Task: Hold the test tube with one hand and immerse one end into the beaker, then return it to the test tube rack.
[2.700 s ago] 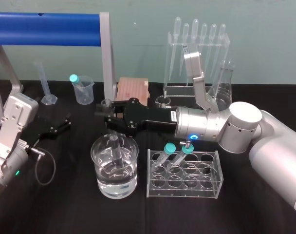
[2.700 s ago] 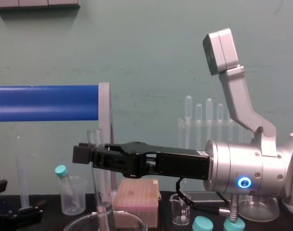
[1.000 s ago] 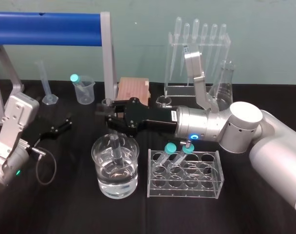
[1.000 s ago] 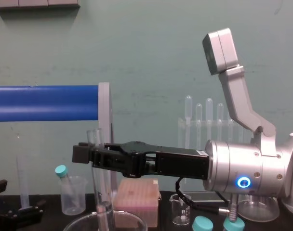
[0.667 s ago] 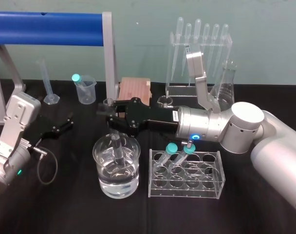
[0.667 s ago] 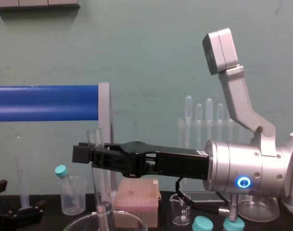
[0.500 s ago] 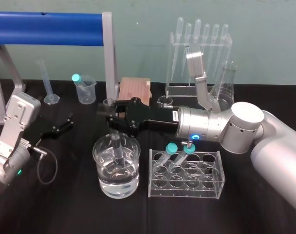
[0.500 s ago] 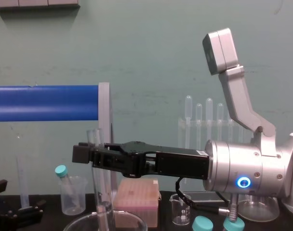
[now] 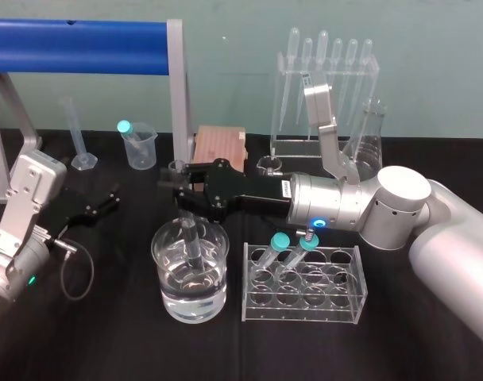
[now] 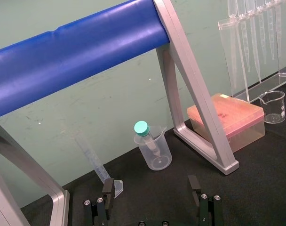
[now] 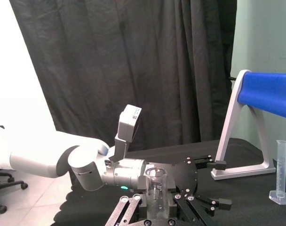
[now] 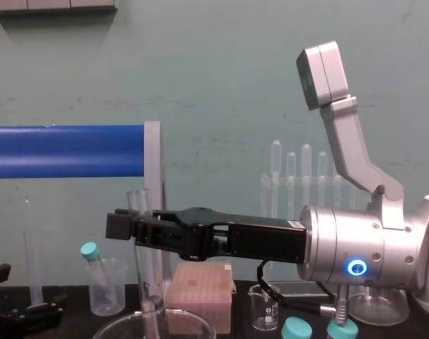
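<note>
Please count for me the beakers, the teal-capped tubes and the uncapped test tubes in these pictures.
Beakers: 3 (large glass beaker, small glass beaker, cloudy plastic beaker)
Teal-capped tubes: 3 (two in rack, one in plastic beaker)
Uncapped test tubes: 1 (in right gripper)
Total: 7

The table's (image 9: 114, 341) front left corner is bare and open. At mid-front the beaker (image 9: 166, 282) and test tube rack (image 9: 305, 308) stand just beside each other. The right gripper (image 9: 176, 189), clamped on the test tube (image 11: 155, 193), bars the middle with its arm. The blue-bar frame (image 9: 75, 46), pink box (image 9: 218, 144) and pipette stand (image 9: 305, 148) line the back edge.
</note>
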